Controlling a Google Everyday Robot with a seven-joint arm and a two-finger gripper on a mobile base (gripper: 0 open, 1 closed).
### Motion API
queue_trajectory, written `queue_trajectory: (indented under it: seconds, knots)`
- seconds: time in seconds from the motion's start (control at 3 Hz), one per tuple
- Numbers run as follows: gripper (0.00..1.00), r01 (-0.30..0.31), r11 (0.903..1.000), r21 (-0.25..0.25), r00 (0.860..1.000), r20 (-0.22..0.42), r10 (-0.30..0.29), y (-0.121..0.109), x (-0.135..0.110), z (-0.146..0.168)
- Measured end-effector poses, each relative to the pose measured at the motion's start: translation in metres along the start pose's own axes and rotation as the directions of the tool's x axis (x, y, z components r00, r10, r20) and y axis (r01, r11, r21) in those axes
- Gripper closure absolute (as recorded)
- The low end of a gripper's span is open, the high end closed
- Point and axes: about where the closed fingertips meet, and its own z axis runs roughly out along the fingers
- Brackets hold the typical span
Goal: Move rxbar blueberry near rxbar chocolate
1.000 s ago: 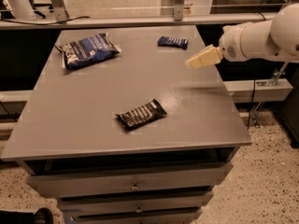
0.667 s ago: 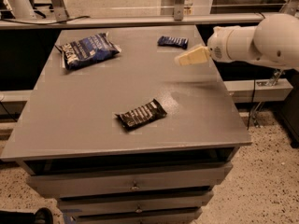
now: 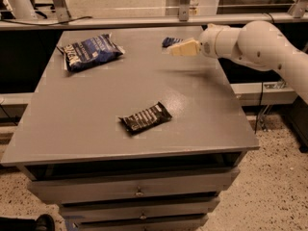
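The rxbar blueberry [image 3: 169, 41], a small dark-blue wrapper, lies near the far edge of the grey table [image 3: 86, 124], partly hidden behind my gripper. The rxbar chocolate [image 3: 145, 118], a flat black wrapper with white lettering, lies in the middle of the table toward the front. My gripper [image 3: 179, 48], cream-coloured, comes in from the right on a white arm [image 3: 255, 44] and hovers above the table just in front of the blueberry bar.
A large puffy blue chip bag [image 3: 90, 51] lies at the far left of the table. Drawers [image 3: 139, 192] are below the front edge. A rail and metal posts run behind the table.
My gripper and arm have moved left and toward the far edge, closing in on the blueberry bar. The bars and the chip bag have not moved.
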Motion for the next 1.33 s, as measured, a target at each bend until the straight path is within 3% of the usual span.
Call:
queue_trajectory:
  seconds: [0.67,1.0,1.33]
  knots:
    - [0.00,-0.066,0.9978,0.001,0.998,-0.011,0.066,-0.014,0.027,0.041]
    - [0.00,-0.078,0.9967,0.020,0.997,-0.023,0.079,-0.029,0.042,0.047]
    - [0.18,-0.079,0.9961,0.039,0.996,-0.027,0.080,-0.044,0.052,0.050]
